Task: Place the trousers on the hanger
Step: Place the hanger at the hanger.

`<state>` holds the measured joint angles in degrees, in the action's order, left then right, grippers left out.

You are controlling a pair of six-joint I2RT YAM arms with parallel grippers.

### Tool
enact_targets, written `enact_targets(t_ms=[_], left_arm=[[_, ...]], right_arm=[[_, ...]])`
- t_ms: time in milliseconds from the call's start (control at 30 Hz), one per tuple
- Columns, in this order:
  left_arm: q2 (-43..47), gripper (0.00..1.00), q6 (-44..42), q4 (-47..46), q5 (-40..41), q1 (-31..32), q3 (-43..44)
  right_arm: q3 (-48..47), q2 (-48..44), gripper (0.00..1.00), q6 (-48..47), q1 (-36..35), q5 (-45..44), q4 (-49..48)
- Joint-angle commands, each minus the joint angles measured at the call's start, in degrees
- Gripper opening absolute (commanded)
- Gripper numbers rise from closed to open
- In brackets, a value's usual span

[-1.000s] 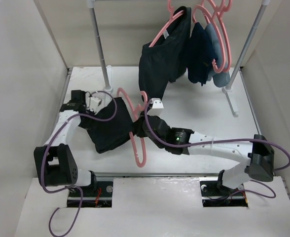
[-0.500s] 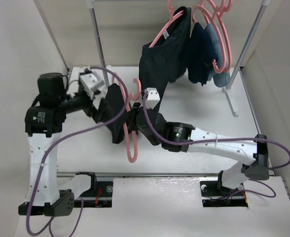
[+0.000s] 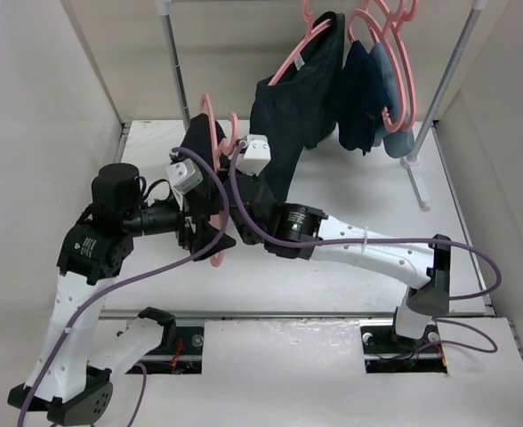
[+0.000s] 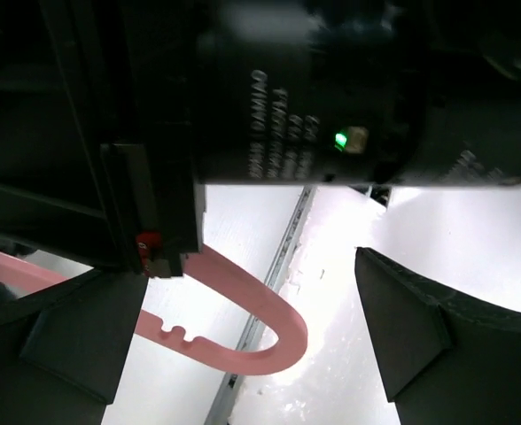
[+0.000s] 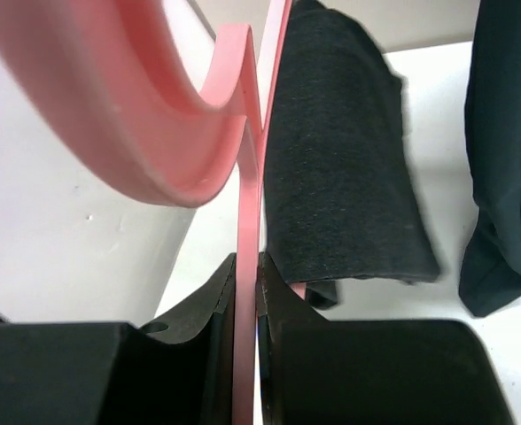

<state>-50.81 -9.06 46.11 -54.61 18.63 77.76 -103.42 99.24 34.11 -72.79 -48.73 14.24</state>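
Note:
The pink hanger [image 3: 210, 124] is held up off the table, hook toward the rail, and my right gripper [image 5: 247, 266] is shut on its thin bar [image 5: 246, 221]. The black trousers [image 3: 199, 151] hang draped over the hanger; in the right wrist view they show as folded dark cloth [image 5: 340, 177] just right of the bar. My left gripper [image 4: 252, 266] is open wide beside the right arm. The hanger's curved lower end [image 4: 274, 332] lies between its fingers [image 4: 411, 328] without touching them.
A clothes rack stands at the back on two poles [image 3: 180, 80] [image 3: 439, 98]. A long black garment [image 3: 288, 107], navy clothes [image 3: 359, 98] and pale-blue clothes [image 3: 393, 80] hang from it on other pink hangers. White walls close in both sides.
The right arm has lifted the hanger with the trousers off the table and toward the rack. The left arm has risen and swung in beside it, and its jaws have widened.

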Motion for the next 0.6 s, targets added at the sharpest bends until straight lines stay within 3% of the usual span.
enact_targets(t_ms=[0, 133, 233, 300, 333, 433, 467, 567], left_arm=[[-0.52, 1.00, 6.68, -6.20, 3.75, 0.70, -2.34], [-1.14, 1.00, 3.71, -4.36, 19.49, 0.70, -4.27], [-1.14, 1.00, 3.70, -4.36, 21.74, 0.70, -5.59], [-1.14, 0.92, 3.70, -4.88, 21.74, 0.70, -5.60], [-1.14, 0.77, 3.70, -4.89, 21.74, 0.70, -5.60], [-1.14, 0.48, 4.23, -4.89, 20.16, 0.70, -6.13], [-1.14, 0.33, 4.23, -4.89, 17.89, 0.70, -6.65], [-0.61, 0.09, 4.83, -5.41, 15.33, 0.70, -7.70]], right_arm=[[-6.00, -0.01, 0.00, -1.85, -0.51, -1.54, -8.18], [-6.01, -0.01, 0.00, -1.85, -0.51, -1.54, -8.18], [-6.01, -0.63, 0.00, -1.85, -0.51, -1.54, -8.18], [-6.01, -0.63, 0.00, -1.85, -0.51, -1.54, -8.18], [-6.01, -0.63, 0.00, -1.33, -0.51, -1.54, -8.18], [-6.01, -0.11, 0.00, -0.71, -0.51, -0.41, -8.18], [-6.01, -0.10, 0.00, -0.71, -0.51, -0.40, -8.18], [-4.87, -0.10, 0.00, -0.19, -0.51, 0.21, -8.70]])
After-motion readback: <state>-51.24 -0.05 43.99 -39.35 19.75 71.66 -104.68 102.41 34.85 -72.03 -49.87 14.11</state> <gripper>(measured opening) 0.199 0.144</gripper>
